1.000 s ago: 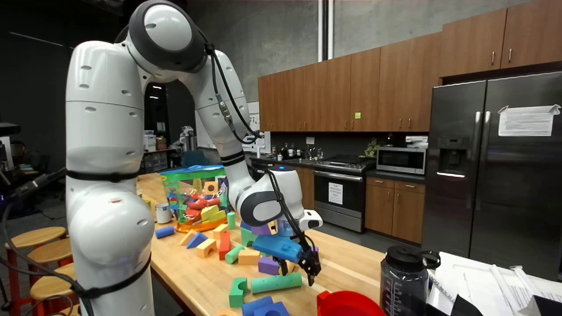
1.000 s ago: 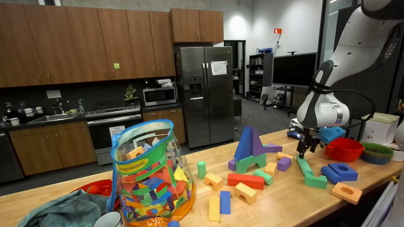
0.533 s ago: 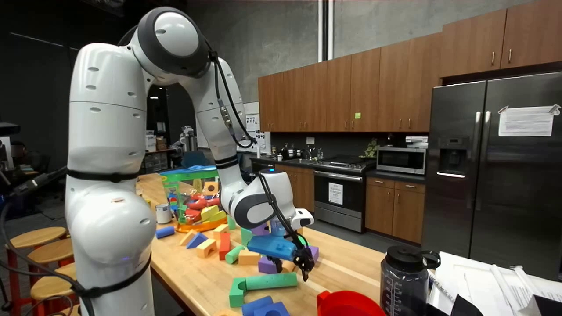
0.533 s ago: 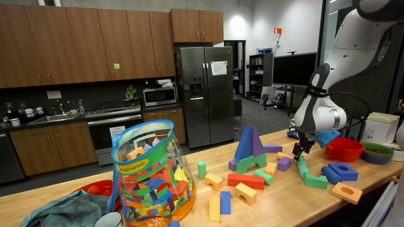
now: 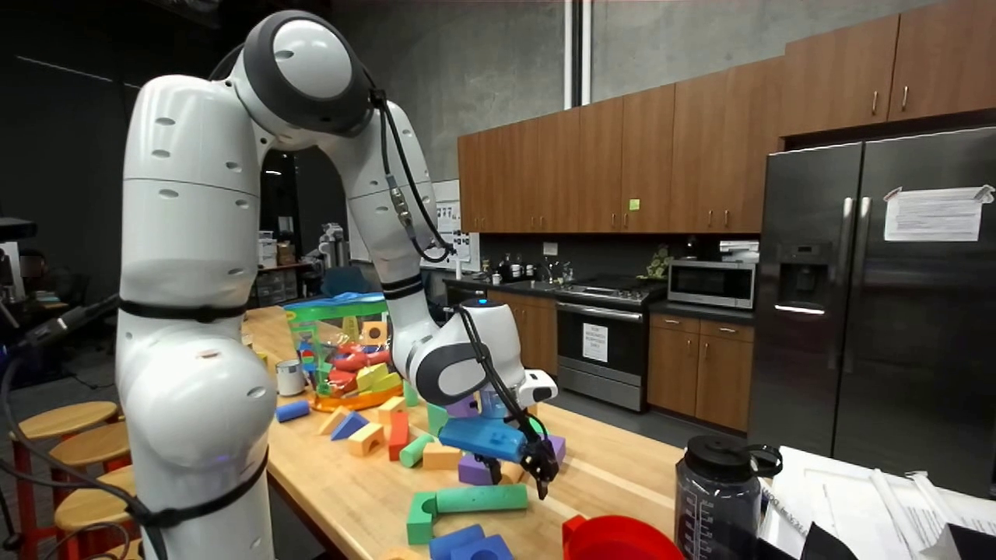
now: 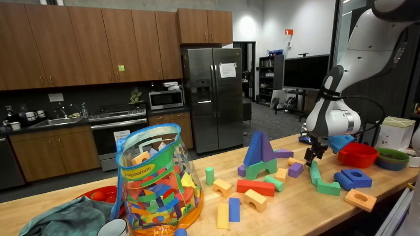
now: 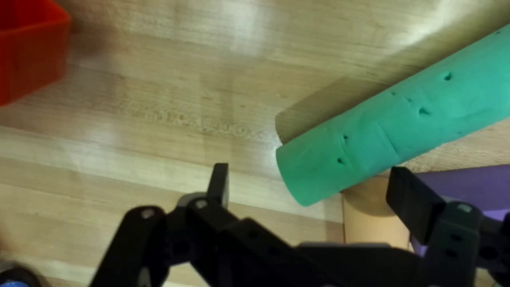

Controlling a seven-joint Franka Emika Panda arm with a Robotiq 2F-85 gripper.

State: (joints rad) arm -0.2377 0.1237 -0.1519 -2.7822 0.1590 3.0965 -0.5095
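Green long cylinder (image 7: 398, 123) to centre on, lying on the counter (image 6: 288, 206) with one end apparently against a green arch block (image 6: 329, 189). With pincer (image 7: 310, 179) spread wide and empty by the free end, best to square up across the long axis, then straddle both sides evenly, clear of the purple block (image 7: 470, 181).

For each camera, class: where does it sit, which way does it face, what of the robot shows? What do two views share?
In an exterior view: close beside the arm, facing over the table to the oven; arm and gripper show.
In an exterior view: near the toy bag, facing the fridge; part of the arm and gripper show at right.
Wrist view: on the arm, looking down at a green cylinder; only the open gripper shows.
In both exterior views: fridge, oven, toy bag.
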